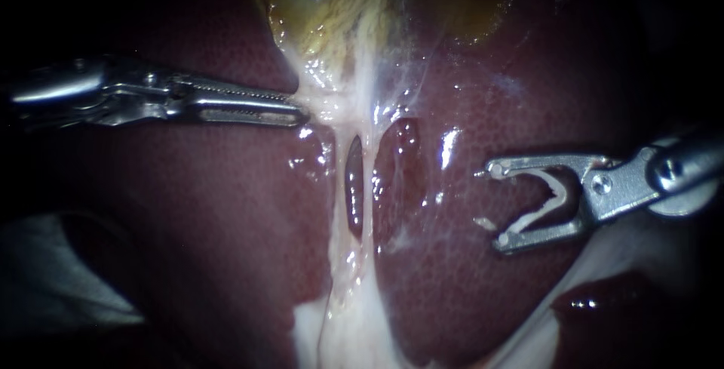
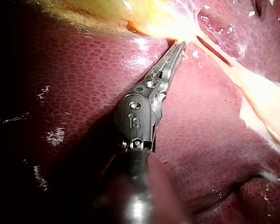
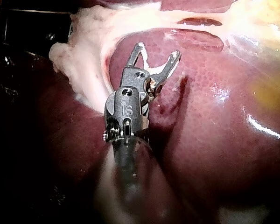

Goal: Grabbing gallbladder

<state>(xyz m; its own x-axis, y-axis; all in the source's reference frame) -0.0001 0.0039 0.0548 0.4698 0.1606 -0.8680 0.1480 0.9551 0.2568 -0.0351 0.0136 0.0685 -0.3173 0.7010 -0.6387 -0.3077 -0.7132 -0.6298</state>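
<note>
Grabbing step, by the look of it about half done. Yellow-green gallbladder point(image 1: 332, 14) up at the far edge of the liver point(image 1: 188, 210), partly out of sight. Just under it, a bunch of white tissue point(image 1: 335, 101). From there, two thin white strands point(image 1: 367, 188) running down across the liver's middle, with a dark gap between them.

Left instrument point(image 1: 302, 110) in from the left, long toothed jaws nearly together, tips tucked into the side of that white tissue. Seems to be a pinch on it, with the tissue drawn to a small point at the tips. Not on the yellow sack itself.

Right instrument point(image 1: 494, 207) in from the right, jaws wide, clamped on nothing. A small white bit inside the jaws; cannot tell what. Low over bare liver, well apart from the strands and from the gallbladder.

Next, probably: hold the left pinch steady and check for a good bite, not just a thin skin. Then pull gently, to lift the gallbladder away from the liver. Go slow: wet, thin stuff, easy to slip or tear. Keep the pointed tips off the soft liver.
</note>
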